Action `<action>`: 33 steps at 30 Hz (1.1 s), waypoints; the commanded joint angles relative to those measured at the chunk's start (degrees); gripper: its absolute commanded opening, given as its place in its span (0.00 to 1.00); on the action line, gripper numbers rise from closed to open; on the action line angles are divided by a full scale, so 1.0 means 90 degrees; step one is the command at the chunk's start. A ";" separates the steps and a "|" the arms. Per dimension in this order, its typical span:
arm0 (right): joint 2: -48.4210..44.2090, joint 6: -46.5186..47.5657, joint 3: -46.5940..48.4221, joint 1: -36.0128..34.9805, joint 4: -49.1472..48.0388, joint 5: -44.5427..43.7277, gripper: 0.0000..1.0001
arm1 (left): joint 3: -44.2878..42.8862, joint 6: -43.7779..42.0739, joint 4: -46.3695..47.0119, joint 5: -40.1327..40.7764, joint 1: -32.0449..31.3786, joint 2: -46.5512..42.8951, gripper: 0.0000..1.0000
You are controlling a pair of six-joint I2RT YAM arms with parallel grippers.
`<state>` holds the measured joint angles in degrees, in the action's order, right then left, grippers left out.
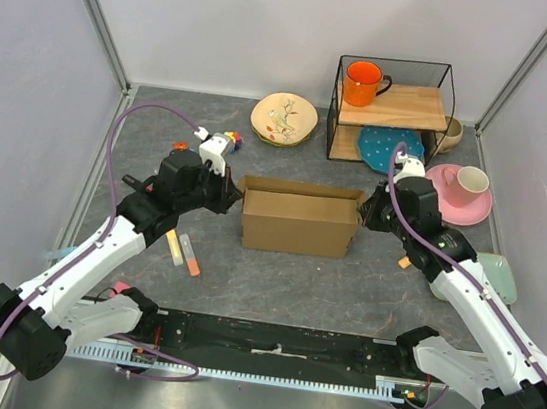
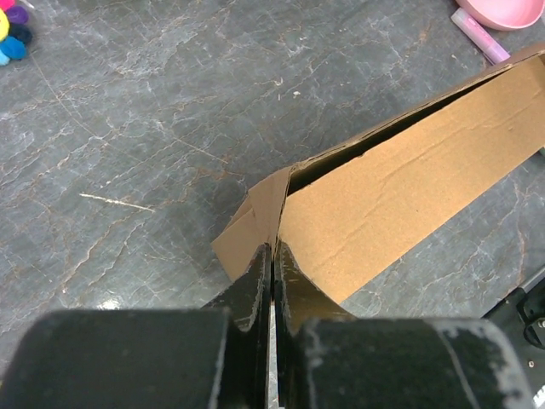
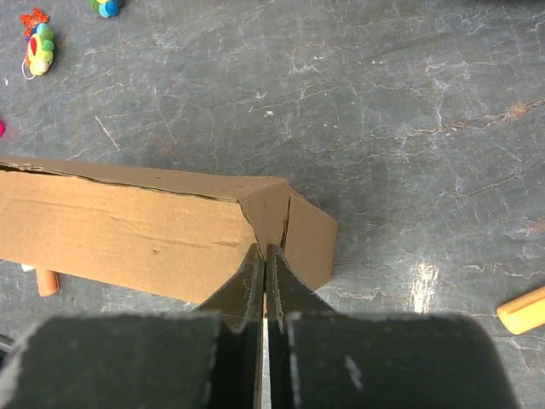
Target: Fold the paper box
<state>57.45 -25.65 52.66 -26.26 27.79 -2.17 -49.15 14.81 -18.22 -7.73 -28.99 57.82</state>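
The brown cardboard paper box (image 1: 297, 218) stands on the grey table as a long partly folded shape with its top open. My left gripper (image 1: 237, 198) is shut, its tips against the box's left end. In the left wrist view the gripper (image 2: 274, 249) meets the corner crease of the box (image 2: 400, 196). My right gripper (image 1: 363, 216) is shut, its tips against the box's right end. In the right wrist view the gripper (image 3: 265, 249) touches the end flap of the box (image 3: 128, 230). I see a cardboard edge between each pair of fingers.
A wire-frame shelf (image 1: 407, 106) at the back holds an orange mug (image 1: 363, 82), with a blue plate (image 1: 390, 144) under it. A floral plate (image 1: 284, 119), a pink saucer with a cup (image 1: 462, 189), a green dish (image 1: 501, 275), two markers (image 1: 182, 251) and a colourful toy (image 1: 229, 140) lie around.
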 commanded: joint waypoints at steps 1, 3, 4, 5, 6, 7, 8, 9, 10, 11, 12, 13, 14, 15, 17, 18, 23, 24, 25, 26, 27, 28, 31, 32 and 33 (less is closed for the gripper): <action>0.0023 0.0037 -0.0236 -0.0080 0.0447 -0.0061 0.00 | -0.0438 0.0278 -0.0046 -0.0352 -0.0001 0.0059 0.02; 0.0003 0.0047 -0.0246 -0.0100 0.0447 -0.0081 0.00 | -0.0525 0.0317 -0.0114 -0.0343 -0.0001 0.0089 0.02; 0.0003 0.0047 -0.0246 -0.0119 0.0447 -0.0090 0.00 | -0.0564 0.0376 -0.0153 -0.0333 -0.0001 0.0147 0.02; 0.0003 0.0037 -0.0256 -0.0129 0.0447 -0.0110 0.00 | -0.0671 0.0415 -0.0260 -0.0323 -0.0001 0.0177 0.02; 0.0003 0.0047 -0.0266 -0.0139 0.0447 -0.0120 0.00 | -0.0730 0.0454 -0.0309 -0.0304 -0.0001 0.0216 0.02; 0.0003 0.0047 -0.0275 -0.0158 0.0457 -0.0158 0.00 | -0.0798 0.0541 -0.0387 -0.0294 -0.0001 0.0255 0.02; 0.0003 0.0057 -0.0275 -0.0168 0.0447 -0.0178 0.00 | -0.0944 0.0590 -0.0533 -0.0275 -0.0001 0.0361 0.02; -0.0006 0.0067 -0.0295 -0.0178 0.0457 -0.0217 0.00 | -0.1013 0.0649 -0.0650 -0.0284 -0.0001 0.0411 0.02; -0.0006 0.0067 -0.0305 -0.0197 0.0447 -0.0217 0.00 | -0.1082 0.0756 -0.0719 -0.0294 -0.0001 0.0479 0.02; -0.0016 0.0057 -0.0305 -0.0217 0.0447 -0.0237 0.00 | -0.1189 0.0805 -0.0778 -0.0323 -0.0001 0.0615 0.02; -0.0016 0.0067 -0.0324 -0.0217 0.0447 -0.0266 0.00 | -0.1238 0.0864 -0.0885 -0.0371 -0.0001 0.0665 0.02; -0.0016 0.0067 -0.0324 -0.0236 0.0447 -0.0276 0.00 | -0.1248 0.0961 -0.0915 -0.0411 -0.0001 0.0713 0.02; -0.0016 0.0057 -0.0334 -0.0256 0.0438 -0.0286 0.00 | -0.1258 0.1020 -0.0925 -0.0450 -0.0001 0.0743 0.02; -0.0026 0.0067 -0.0344 -0.0256 0.0437 -0.0295 0.00 | -0.1248 0.1069 -0.0925 -0.0508 -0.0001 0.0792 0.02; -0.0026 0.0077 -0.0344 -0.0285 0.0447 -0.0334 0.00 | -0.1200 0.1225 -0.0915 -0.0528 -0.0001 0.0821 0.02; -0.0045 0.0076 -0.0344 -0.0285 0.0447 -0.0325 0.00 | -0.1171 0.1264 -0.0915 -0.0528 -0.0001 0.0802 0.02; -0.0055 0.0077 -0.0344 -0.0305 0.0447 -0.0364 0.00 | -0.0548 0.1518 -0.0350 -0.0421 -0.0011 0.0500 0.02; -0.0055 0.0067 -0.0344 -0.0314 0.0438 -0.0373 0.00 | -0.0410 0.1606 -0.0223 -0.0363 -0.0011 0.0422 0.02; -0.0055 0.0067 -0.0344 -0.0324 0.0437 -0.0374 0.00 | -0.0273 0.1674 -0.0087 -0.0324 -0.0011 0.0247 0.02; -0.0055 0.0057 -0.0344 -0.0324 0.0418 -0.0374 0.00 | -0.0001 0.1723 0.0234 -0.0313 -0.0021 0.0178 0.02; -0.0055 0.0047 -0.0344 -0.0334 0.0428 -0.0374 0.00 | 0.0127 0.1830 0.0372 -0.0275 -0.0030 0.0100 0.02; -0.0055 0.0057 -0.0344 -0.0334 0.0418 -0.0393 0.00 | 0.0361 0.1880 0.0519 -0.0236 -0.0050 -0.0037 0.02; -0.0046 0.0047 -0.0344 -0.0354 0.0398 -0.0413 0.00 | 0.0752 0.1987 0.0998 -0.0011 -0.0177 -0.0194 0.02; -0.0036 0.0037 -0.0353 -0.0354 0.0398 -0.0413 0.00 | 0.0821 0.2016 0.1124 0.0057 -0.0206 -0.0281 0.02; -0.0045 0.0028 -0.0354 -0.0363 0.0389 -0.0413 0.00 | 0.0870 0.2026 0.1164 0.0193 -0.0264 -0.0321 0.02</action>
<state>56.31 -25.19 51.22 -28.73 26.72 -6.61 -44.49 28.73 -12.62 -6.98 -29.39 56.27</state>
